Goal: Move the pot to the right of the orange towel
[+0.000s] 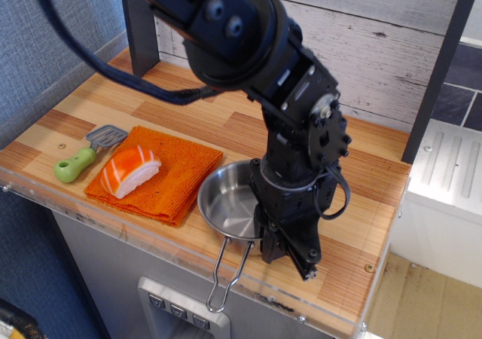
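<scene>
The pot (228, 200), a small shiny steel pan, sits low over the wooden table just right of the orange towel (179, 175), its left rim next to the towel's right edge. Its wire-loop handle (225, 276) sticks out past the table's front edge. My gripper (265, 236) points down and is shut on the pot's right rim. The black arm hides the fingertips and the pot's right side. I cannot tell whether the pot's base touches the table.
A salmon sushi toy (130, 169) lies on the towel's left part. A green-handled grey spatula (81, 157) lies left of the towel. A clear plastic lip (151, 237) runs along the table's front edge. A black post (140, 30) stands at the back left.
</scene>
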Available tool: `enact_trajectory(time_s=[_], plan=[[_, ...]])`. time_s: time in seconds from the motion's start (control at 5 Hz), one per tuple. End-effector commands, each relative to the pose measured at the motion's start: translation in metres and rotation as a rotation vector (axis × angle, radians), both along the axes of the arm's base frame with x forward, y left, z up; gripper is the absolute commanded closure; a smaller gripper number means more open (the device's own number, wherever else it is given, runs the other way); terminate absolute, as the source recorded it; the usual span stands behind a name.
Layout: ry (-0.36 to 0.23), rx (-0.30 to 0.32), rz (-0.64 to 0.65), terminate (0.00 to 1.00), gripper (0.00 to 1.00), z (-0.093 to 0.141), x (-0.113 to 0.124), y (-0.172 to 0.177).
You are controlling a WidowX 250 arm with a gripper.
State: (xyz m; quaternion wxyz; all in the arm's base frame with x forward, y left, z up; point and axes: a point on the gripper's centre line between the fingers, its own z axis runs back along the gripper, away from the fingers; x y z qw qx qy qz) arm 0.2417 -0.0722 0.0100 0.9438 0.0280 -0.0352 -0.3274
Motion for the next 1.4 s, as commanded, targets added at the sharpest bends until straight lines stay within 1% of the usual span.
enact_trajectory(time_s=[0.0,0.2,0.4,0.6,0.8,1.0,1.2], plan=[[-0.021,-0.011,0.014,0.00,0.00,0.013,0.007,0.007],[-0.026,-0.008,0.010,0.00,0.00,0.014,0.005,0.007],[-0.035,-0.016,-0.011,0.00,0.00,0.020,0.005,0.006],[-0.081,-0.091,-0.044,0.00,0.00,0.043,0.003,0.005],[-0.078,-0.239,-0.053,0.00,0.00,0.075,0.002,0.011],[-0.139,-0.244,-0.054,0.00,0.00,0.102,-0.005,0.014],[-0.139,-0.244,-0.054,0.00,0.00,0.102,-0.005,0.014]])
